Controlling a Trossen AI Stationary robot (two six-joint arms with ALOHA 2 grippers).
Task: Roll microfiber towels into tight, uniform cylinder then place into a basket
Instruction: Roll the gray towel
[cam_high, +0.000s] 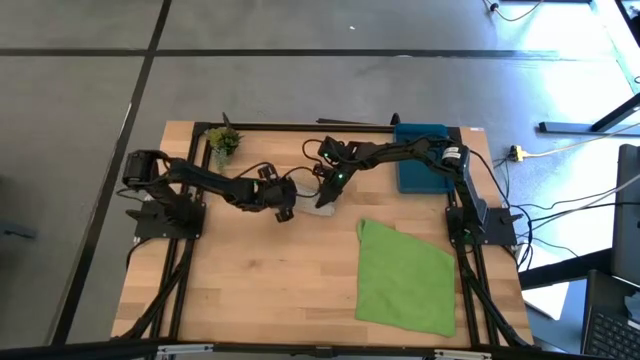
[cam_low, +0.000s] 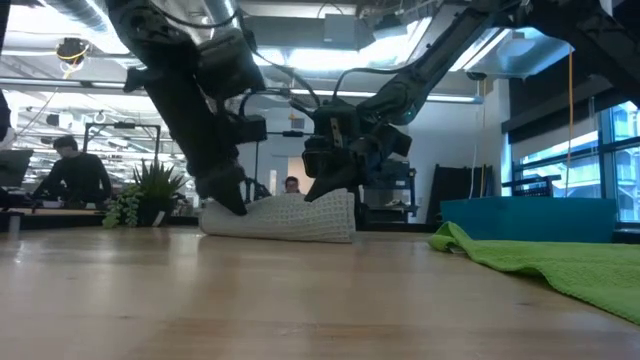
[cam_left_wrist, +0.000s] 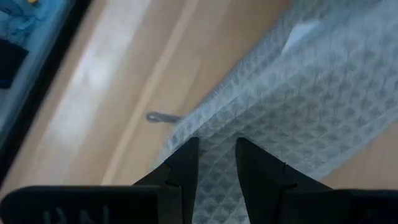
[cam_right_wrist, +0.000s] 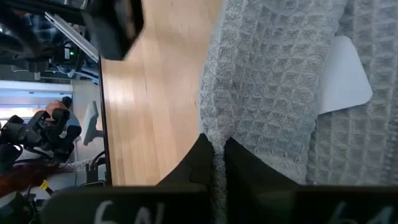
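Grey towel (cam_right_wrist: 273, 93) pinched in the right gripper's jaws

A light grey waffle-weave towel (cam_low: 285, 217), white tag showing, lies bunched at the counter's twelve o'clock; the bright green towel (cam_high: 406, 277) sprawls flat at four; blue basket (cam_high: 418, 160) at one.

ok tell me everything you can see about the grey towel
The grey towel is light grey, waffle-textured cloth with a small white tag. It lies bunched into a low, thick roll on the wooden table, near the middle of its far half, apart from the green towel. Both grippers are on it: the left gripper is part open at one end, and the right gripper pinches the other, lifting that edge slightly in the low view.
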